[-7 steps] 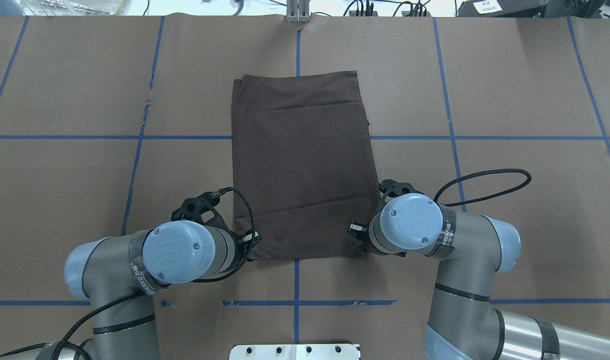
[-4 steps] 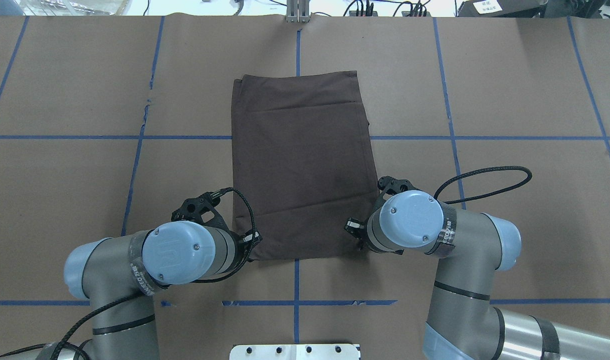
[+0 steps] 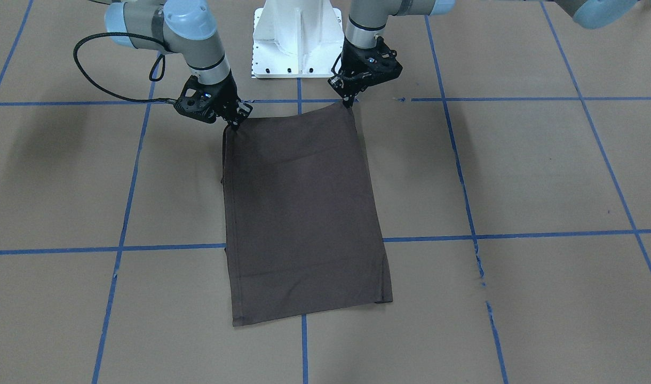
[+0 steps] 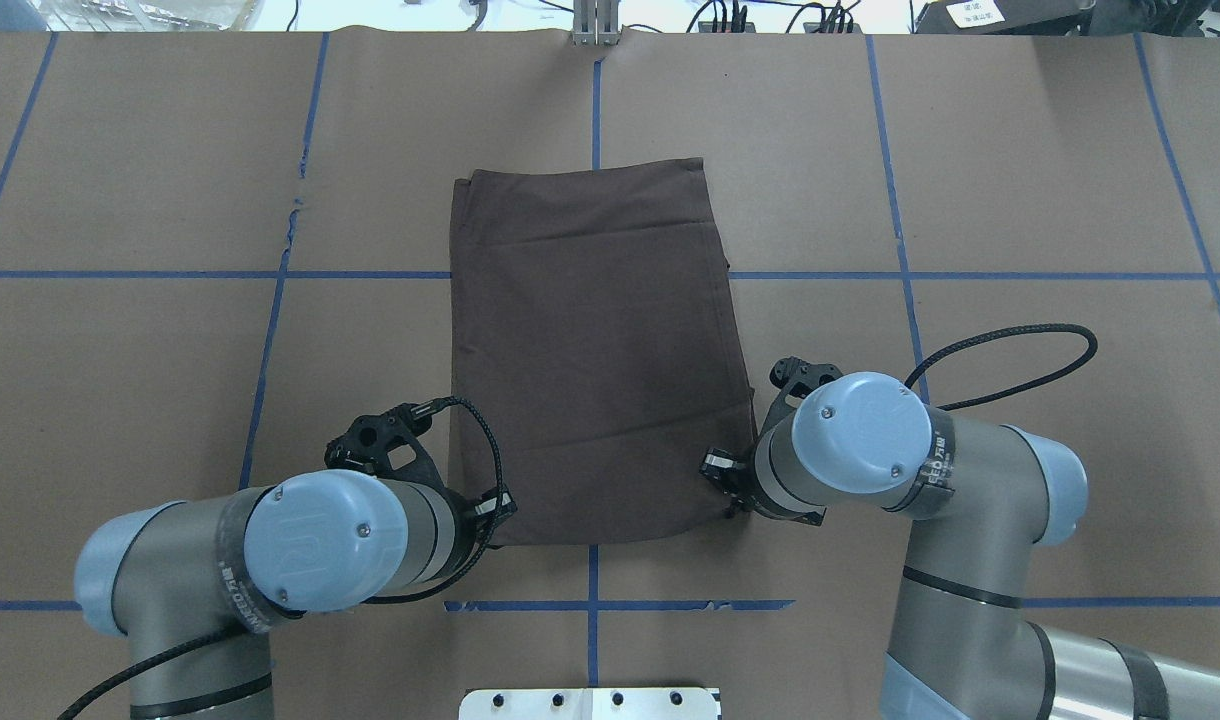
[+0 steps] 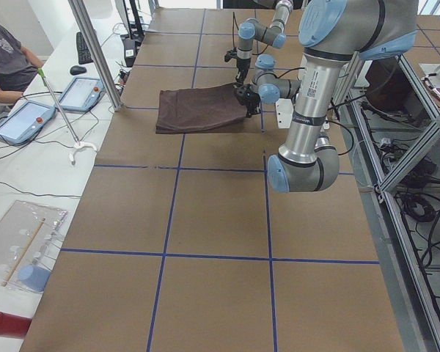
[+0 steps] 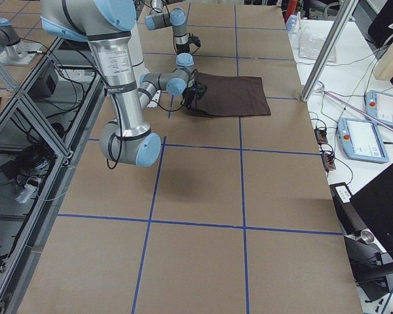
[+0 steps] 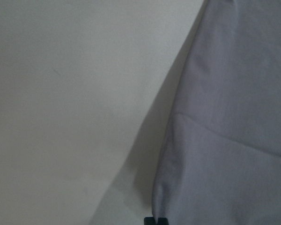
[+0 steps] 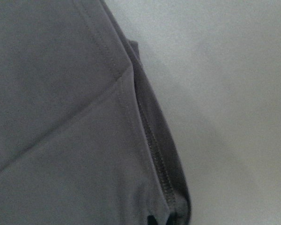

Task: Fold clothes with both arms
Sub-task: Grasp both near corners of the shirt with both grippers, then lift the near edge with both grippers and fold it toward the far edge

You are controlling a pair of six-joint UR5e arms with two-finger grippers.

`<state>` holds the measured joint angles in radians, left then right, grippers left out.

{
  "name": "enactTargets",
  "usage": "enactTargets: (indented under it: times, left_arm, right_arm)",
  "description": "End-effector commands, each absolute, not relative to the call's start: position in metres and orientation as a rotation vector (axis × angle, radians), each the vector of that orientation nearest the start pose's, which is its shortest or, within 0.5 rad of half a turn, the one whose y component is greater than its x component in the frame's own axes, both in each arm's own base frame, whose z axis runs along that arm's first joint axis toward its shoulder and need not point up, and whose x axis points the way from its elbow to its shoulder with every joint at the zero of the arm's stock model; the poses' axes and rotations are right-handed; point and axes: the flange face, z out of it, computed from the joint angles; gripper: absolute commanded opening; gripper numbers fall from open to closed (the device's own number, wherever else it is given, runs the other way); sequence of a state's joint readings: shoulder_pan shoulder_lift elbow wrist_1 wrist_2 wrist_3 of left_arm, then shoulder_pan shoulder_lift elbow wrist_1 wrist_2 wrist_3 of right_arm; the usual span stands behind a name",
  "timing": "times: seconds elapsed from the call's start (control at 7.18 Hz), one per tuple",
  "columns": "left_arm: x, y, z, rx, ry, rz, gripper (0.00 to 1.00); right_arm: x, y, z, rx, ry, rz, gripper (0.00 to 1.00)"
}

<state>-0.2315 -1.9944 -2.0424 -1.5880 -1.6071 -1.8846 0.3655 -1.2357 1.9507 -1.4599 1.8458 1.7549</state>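
The left gripper (image 3: 350, 102) and right gripper (image 3: 233, 124) are each pinching a near corner of the shirt (image 4: 595, 350) (neither arm is closer). The shirt is lying folded on the table (image 4: 1020, 200), its long axis running away from them toward the far edge.

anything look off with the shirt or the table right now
Only mildly: the dark brown folded cotton T-shirt lies skewed to the blue tape grid, and an under layer pokes past its edge by the right gripper. The left gripper pinches the other near corner.
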Motion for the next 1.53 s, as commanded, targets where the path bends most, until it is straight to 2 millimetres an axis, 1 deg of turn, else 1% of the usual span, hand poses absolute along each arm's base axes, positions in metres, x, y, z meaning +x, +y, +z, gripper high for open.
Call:
enactTargets:
  times: [0.0,0.14,0.28,0.42,0.56,0.7,0.84,0.97,1.11,1.25,1.39]
  left_arm:
    - [0.502,-0.225,0.224,-0.089,0.931,-0.435,0.0]
    - [0.498,-0.216,0.223,-0.093,0.936,-0.412,0.0]
    - [0.498,-0.217,0.223,-0.093,0.936,-0.411,0.0]
    - [0.496,-0.221,0.221,-0.091,0.939,-0.413,0.0]
    - [0.491,-0.222,0.212,-0.081,0.961,-0.388,0.0]
    - [0.481,-0.245,0.206,-0.042,0.979,-0.391,0.0]
    - [0.468,-0.281,0.182,0.023,1.025,-0.4,0.0]
    - [0.452,-0.32,0.174,0.085,1.034,-0.429,0.0]
    - [0.444,-0.363,0.172,0.12,1.031,-0.485,0.0]
    - [0.444,-0.422,0.18,0.144,1.049,-0.47,0.0]
    - [0.456,-0.48,0.21,0.172,1.056,-0.511,0.0]
  right_arm:
    - [-0.485,-0.267,0.29,-0.277,-0.871,0.321,0.0]
    - [-0.494,-0.253,0.284,-0.286,-0.876,0.295,0.0]
    - [-0.503,-0.244,0.281,-0.287,-0.879,0.278,0.0]
    - [-0.505,-0.255,0.286,-0.265,-0.875,0.289,0.0]
    - [-0.497,-0.284,0.283,-0.231,-0.888,0.335,0.0]
    - [-0.488,-0.325,0.266,-0.201,-0.92,0.392,0.0]
    - [-0.478,-0.362,0.246,-0.17,-0.952,0.424,0.0]
    - [-0.474,-0.403,0.239,-0.185,-0.955,0.458,0.0]
    - [-0.476,-0.447,0.236,-0.178,-0.942,0.496,0.0]
    - [-0.468,-0.502,0.244,-0.175,-0.972,0.547,0.0]
    - [-0.467,-0.547,0.265,-0.189,-0.993,0.57,0.0]
